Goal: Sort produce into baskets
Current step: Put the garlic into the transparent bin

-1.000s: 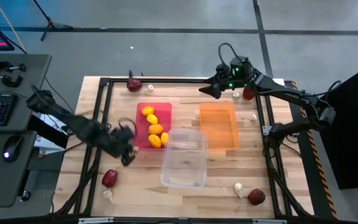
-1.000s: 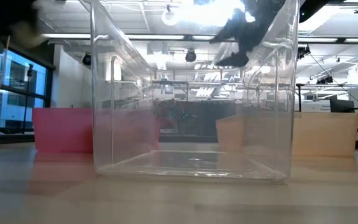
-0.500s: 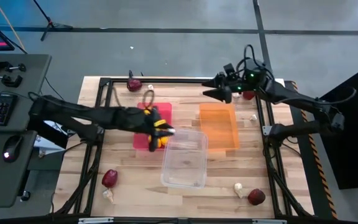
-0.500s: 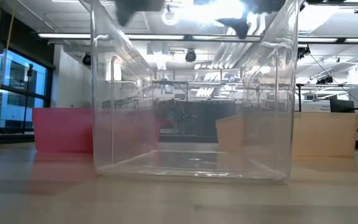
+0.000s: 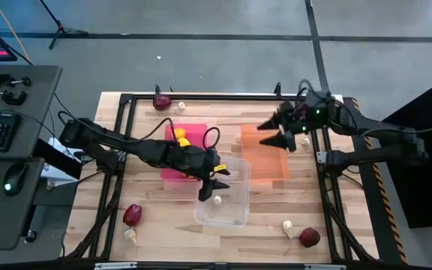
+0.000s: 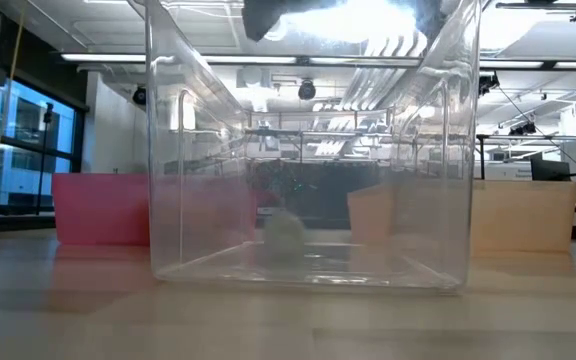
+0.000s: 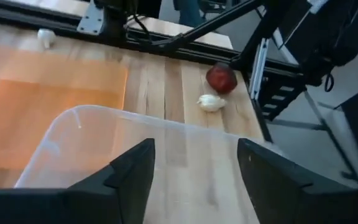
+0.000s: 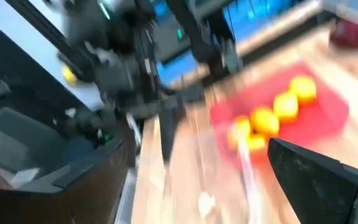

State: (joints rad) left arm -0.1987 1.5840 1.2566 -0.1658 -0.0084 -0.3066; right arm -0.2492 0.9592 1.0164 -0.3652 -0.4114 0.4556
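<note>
Flanking the clear bin [image 5: 222, 196], pink bin [image 5: 172, 169] and orange bin [image 5: 264, 154]; both arms' fingers spread, empty.

- Pink bin [image 5: 172, 169]: largely covered in the high view by the left arm [image 5: 126, 147]; only some lemons [image 5: 180, 138] show past it, count not readable.
- Clear bin [image 6: 308, 150]: upper rim cut off by the low view's top edge; the pale lump [image 6: 286, 238] inside it is smeared, kind not certain.
- Dark shape [image 6: 278, 14] above the clear bin, low view: cropped, which arm cannot be told.
- Right wrist view: wholly blurred; lemons [image 8: 272, 115] in the pink bin reduce to yellow blobs.
- Orange bin [image 7: 42, 106]: cut off beside the clear bin, left wrist view.
</note>
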